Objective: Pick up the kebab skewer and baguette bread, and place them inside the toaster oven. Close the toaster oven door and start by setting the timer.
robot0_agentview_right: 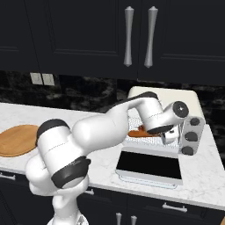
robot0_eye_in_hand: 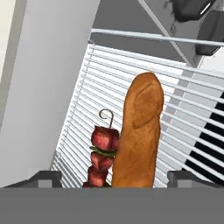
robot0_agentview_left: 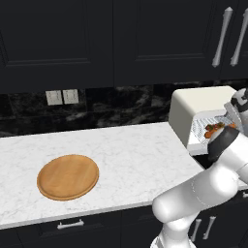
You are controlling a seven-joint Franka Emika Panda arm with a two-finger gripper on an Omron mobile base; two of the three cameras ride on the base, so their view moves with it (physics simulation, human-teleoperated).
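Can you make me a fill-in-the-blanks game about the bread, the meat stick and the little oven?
1. The baguette bread lies on the wire ____ inside the toaster oven.
2. The kebab skewer lies right ____ the baguette bread.
3. The toaster oven door is ____.
4. The round wooden board sits on the ____.

Missing words: rack; beside; open; counter

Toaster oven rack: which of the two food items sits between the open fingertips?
The baguette bread, the long orange-brown stick centred in the gripper. The kebab skewer, with its red and green chunks, lies beside it on the wire rack.
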